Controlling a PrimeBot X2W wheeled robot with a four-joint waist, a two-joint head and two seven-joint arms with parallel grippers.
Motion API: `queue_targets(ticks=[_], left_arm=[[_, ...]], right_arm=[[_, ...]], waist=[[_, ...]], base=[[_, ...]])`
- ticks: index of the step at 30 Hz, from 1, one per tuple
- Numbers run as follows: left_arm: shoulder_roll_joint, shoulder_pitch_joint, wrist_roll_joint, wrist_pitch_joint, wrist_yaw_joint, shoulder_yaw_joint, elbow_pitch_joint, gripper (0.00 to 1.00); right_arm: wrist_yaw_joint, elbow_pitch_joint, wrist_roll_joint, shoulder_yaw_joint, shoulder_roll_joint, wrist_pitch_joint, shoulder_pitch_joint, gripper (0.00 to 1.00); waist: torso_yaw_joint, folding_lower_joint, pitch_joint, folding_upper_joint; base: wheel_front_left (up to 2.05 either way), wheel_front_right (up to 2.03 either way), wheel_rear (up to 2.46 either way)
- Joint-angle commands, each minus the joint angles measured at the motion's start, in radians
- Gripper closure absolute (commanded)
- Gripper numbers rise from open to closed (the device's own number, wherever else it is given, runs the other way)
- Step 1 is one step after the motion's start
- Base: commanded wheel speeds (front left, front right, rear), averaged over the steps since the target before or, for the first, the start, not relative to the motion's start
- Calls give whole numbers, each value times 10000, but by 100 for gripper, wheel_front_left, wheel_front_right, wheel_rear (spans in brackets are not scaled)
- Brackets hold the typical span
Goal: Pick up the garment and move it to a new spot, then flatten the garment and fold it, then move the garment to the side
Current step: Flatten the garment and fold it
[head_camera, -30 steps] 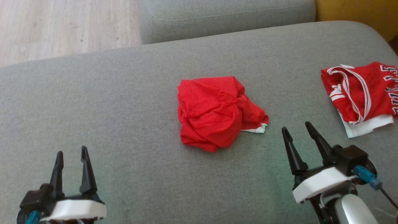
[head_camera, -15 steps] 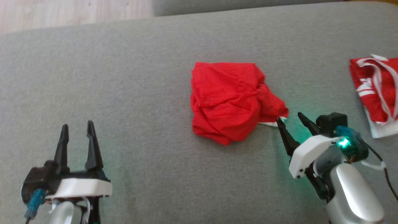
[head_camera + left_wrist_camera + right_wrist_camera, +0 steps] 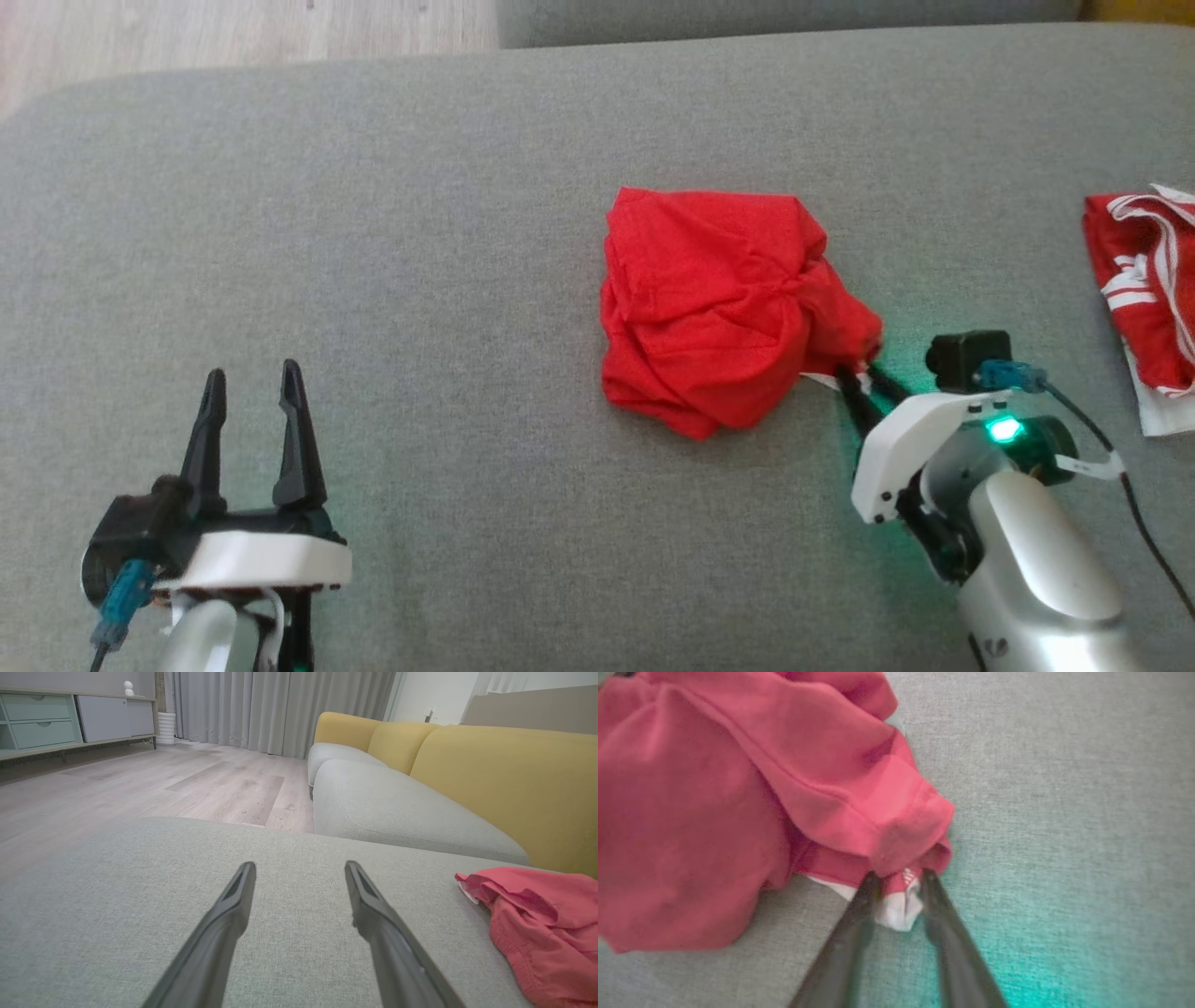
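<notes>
**Pinching a thin corner: where this grasp could fail**

Head view: the garment [image 3: 709,308] lies crumpled near the middle of the grey seat cushion [image 3: 420,233]. It is a soft red lump of thin, matte cloth with deep creases. The right gripper [image 3: 864,378] sits at its lower right edge, fingers pinched on a small tab of cloth. The left gripper [image 3: 250,392] hovers well apart at the lower left, fingers spread and holding nothing. A striped garment [image 3: 1144,299], red with white bands, lies at the cushion's right edge. A lift swung that way could probably brush or snag it.

Left wrist view: the two dark, tapered fingers stand wide apart over the woven grey upholstery. The red cloth [image 3: 537,914] sits off to the right, its gathered edge puckered like an elastic band. Yellow backrests [image 3: 504,779] rise behind it, so a high swing could likely catch fabric on them.

Right wrist view: this picture is somewhat blurred. The fingers clamp the white hem [image 3: 896,910] at the tip of a rolled red fold, and the cloth bunches between them. The bite looks shallow and takes only the trim. When the bundle's weight comes onto it, that slim corner may slide out. The fingertips lie close to the cushion, so they might also nip the upholstery. Lifted from one corner, the tangle may hang twisted and be harder to flatten.
</notes>
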Motion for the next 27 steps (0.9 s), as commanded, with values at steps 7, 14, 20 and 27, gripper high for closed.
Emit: queue_targets(ticks=[7,14,20,27], left_arm=[[6,-45,-56,-89,85,340,-254,0],[-145,193,-96,-98,111,312,-313,0],[-127,227,-122,-102,116,388,-447,0],[-118,165,-96,-105,130,425,-558,0]], right_arm=[[-7,-1639,906,1260,-434,141,-356,100],[-7,-5528,1825,2135,-1134,1180,-938,100],[-7,-6451,2977,2927,-368,1904,-2432,100],[-7,-5561,4464,3577,531,784,-5250,100]], waist=[[-45,0,-550,0],[56,0,-915,0],[190,0,-846,0],[276,0,-571,0]], base=[[0,0,0],[0,0,0],[0,0,0],[0,0,0]])
